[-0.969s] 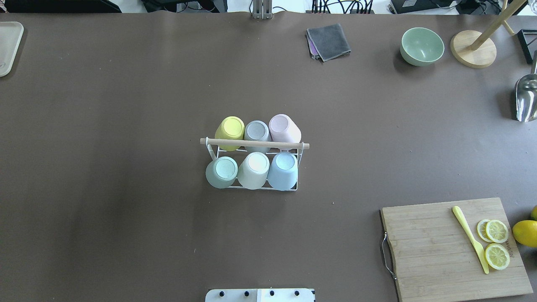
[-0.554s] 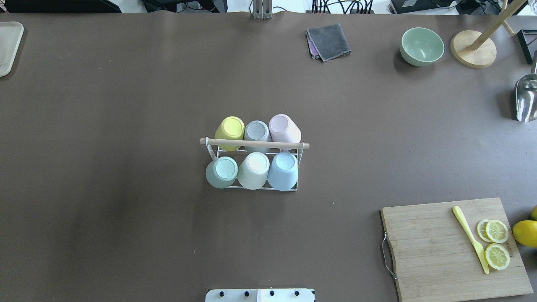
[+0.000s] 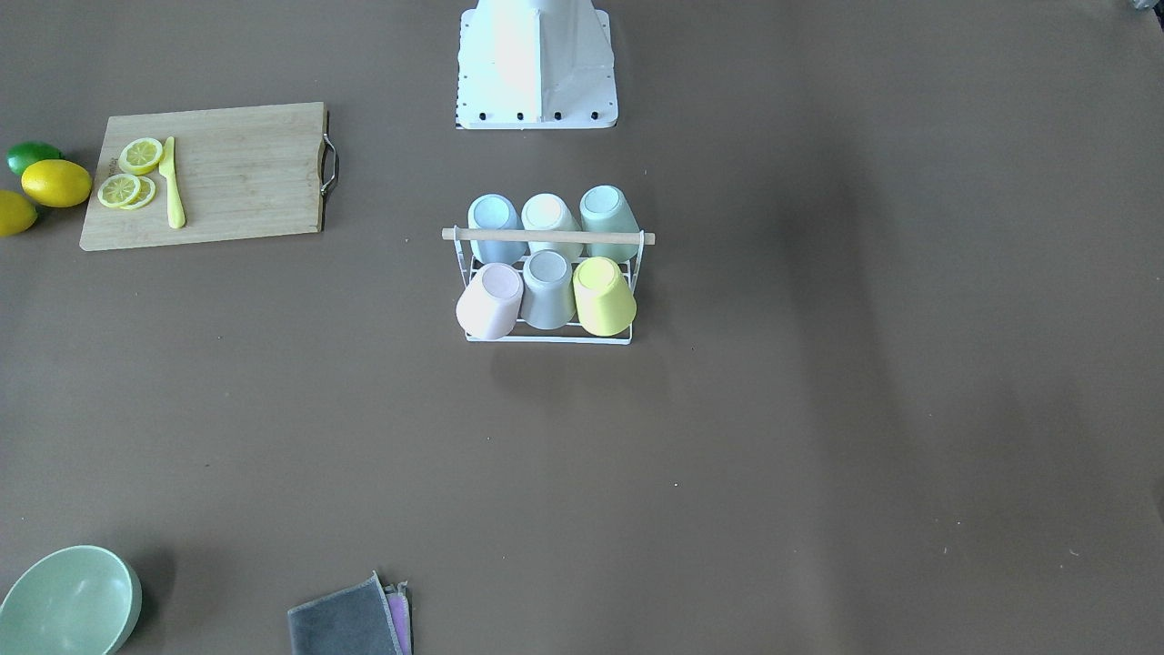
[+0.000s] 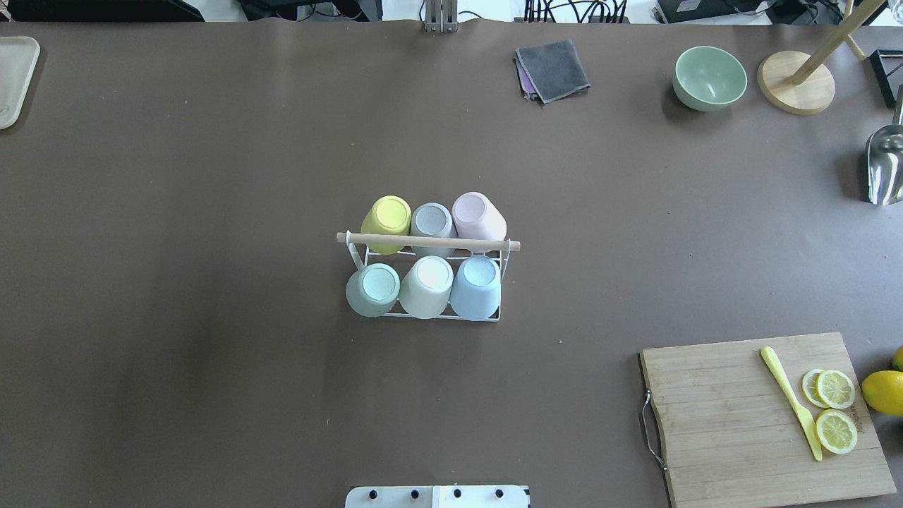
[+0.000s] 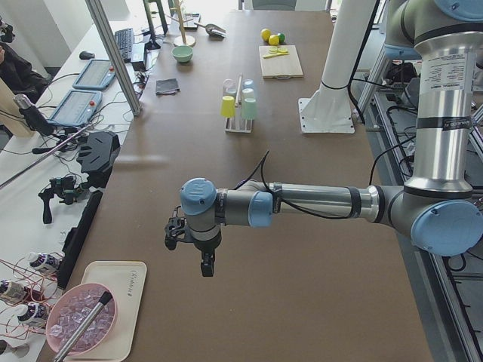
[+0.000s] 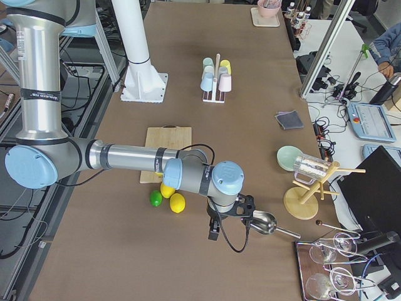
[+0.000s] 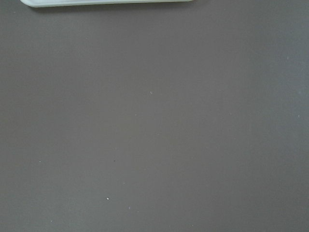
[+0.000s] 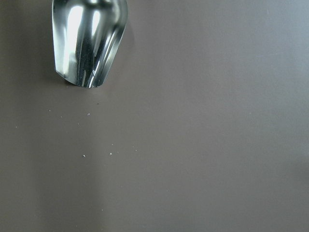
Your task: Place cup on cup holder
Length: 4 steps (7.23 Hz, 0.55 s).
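Note:
The cup holder (image 4: 428, 242), a white wire rack with a wooden rod on top, stands mid-table and also shows in the front view (image 3: 546, 235). Several pastel cups sit upside down on its prongs: yellow (image 4: 386, 220), grey (image 4: 432, 224) and pink (image 4: 478, 215) in the far row, green (image 4: 372, 289), white (image 4: 426, 286) and blue (image 4: 476, 286) in the near row. My left gripper (image 5: 205, 265) hangs over bare table near the left end, far from the rack. My right gripper (image 6: 213, 231) hangs near the right end. Both are open.
A wooden cutting board (image 4: 734, 423) with lemon slices and a yellow knife lies front right. A metal scoop (image 8: 89, 38) lies close to my right gripper. A green bowl (image 4: 709, 77), a grey cloth (image 4: 552, 69) and a wooden stand (image 4: 796, 81) sit at the back. A tray (image 4: 14, 77) is far left.

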Available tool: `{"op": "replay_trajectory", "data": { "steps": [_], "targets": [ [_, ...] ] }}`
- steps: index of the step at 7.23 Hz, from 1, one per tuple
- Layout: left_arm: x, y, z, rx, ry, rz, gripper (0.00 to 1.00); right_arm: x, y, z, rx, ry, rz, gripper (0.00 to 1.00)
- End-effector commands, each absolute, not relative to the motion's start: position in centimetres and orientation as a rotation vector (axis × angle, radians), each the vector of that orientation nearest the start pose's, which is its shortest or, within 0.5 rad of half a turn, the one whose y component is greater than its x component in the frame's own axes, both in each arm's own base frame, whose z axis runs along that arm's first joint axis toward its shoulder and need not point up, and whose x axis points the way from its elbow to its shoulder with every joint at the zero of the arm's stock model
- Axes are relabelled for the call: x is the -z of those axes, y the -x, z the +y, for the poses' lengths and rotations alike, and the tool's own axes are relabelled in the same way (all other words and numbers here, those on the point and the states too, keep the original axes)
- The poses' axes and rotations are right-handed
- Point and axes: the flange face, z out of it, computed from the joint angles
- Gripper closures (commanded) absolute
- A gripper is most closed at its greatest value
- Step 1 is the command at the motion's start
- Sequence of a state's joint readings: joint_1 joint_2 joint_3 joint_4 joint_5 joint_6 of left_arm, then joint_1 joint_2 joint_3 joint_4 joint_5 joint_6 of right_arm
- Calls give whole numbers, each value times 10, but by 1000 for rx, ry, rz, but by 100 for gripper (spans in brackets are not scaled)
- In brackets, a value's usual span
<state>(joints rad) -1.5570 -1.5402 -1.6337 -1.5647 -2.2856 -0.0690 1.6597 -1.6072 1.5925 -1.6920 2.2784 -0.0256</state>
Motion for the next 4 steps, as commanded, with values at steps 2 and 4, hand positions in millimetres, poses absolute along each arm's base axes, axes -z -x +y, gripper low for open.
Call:
{"op": "replay_trajectory", "data": {
  "steps": [2,4],
  "targets": [
    [-647,61,-481,44,5,715,2,-680,-110,-458,-107,87,-714,0],
    [-647,61,-481,43,5,718,2,-675,-110,-459,-102,76,-711,0]
  ]
}}
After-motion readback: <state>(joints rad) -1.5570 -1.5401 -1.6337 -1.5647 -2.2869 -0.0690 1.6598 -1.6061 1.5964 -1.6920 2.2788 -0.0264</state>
